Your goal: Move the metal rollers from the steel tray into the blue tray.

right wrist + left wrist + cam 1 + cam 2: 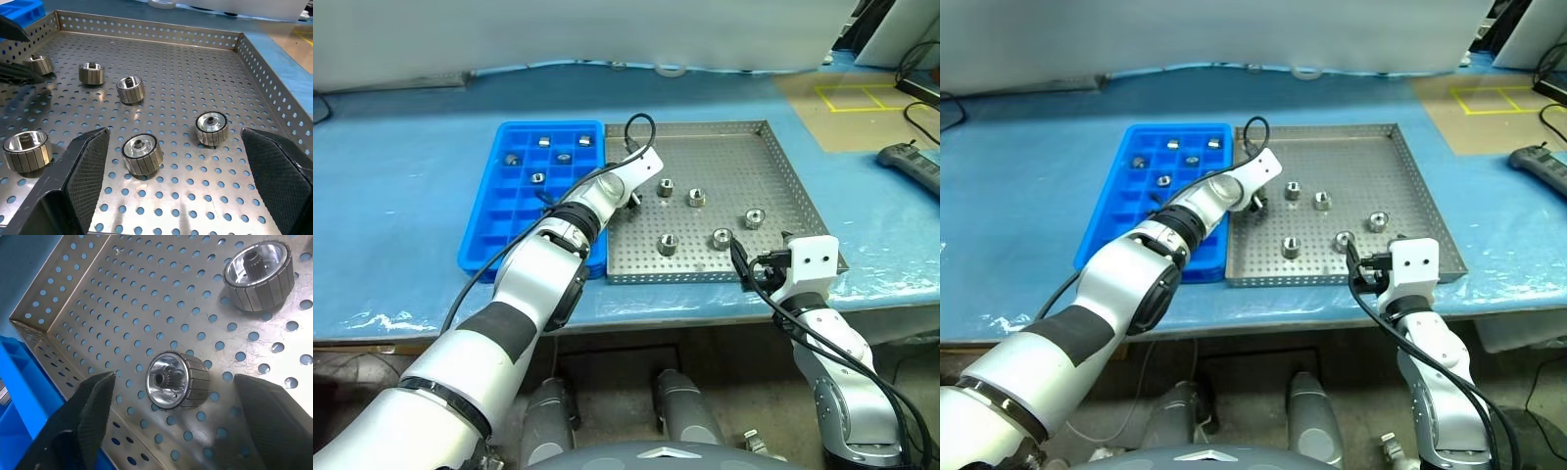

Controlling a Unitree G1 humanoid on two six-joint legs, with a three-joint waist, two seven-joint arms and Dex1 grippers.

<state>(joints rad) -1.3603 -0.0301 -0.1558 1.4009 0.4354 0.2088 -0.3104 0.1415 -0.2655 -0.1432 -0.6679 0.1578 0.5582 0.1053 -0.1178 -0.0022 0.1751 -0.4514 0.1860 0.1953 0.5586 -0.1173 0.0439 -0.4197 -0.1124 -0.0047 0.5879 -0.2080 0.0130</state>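
From my head camera, I look down on a blue-covered worktop. A bright blue plastic tray with a grid of small square compartments lies just left of a large square tray of perforated steel sheet, the two touching side by side. Five small silver metal rollers already sit in far compartments of the blue tray, one at. More rollers lie loose on the steel tray, among them one at and one at. My left gripper reaches over the steel tray's left edge, beside the blue tray. My right gripper waits at the steel tray's near edge.

From my left wrist, the two black fingers stand apart on either side of one roller, which stands on its end on the perforated floor near the tray's left rim. Neither finger touches it; the gripper is released, holding nothing.

From my right wrist, the fingers are spread wide and empty, with rollers lying between and beyond them.

I judge this the grasping step for another roller. Next I should close the left fingers squarely on its ribbed sides, lift, and carry it to a free blue compartment.
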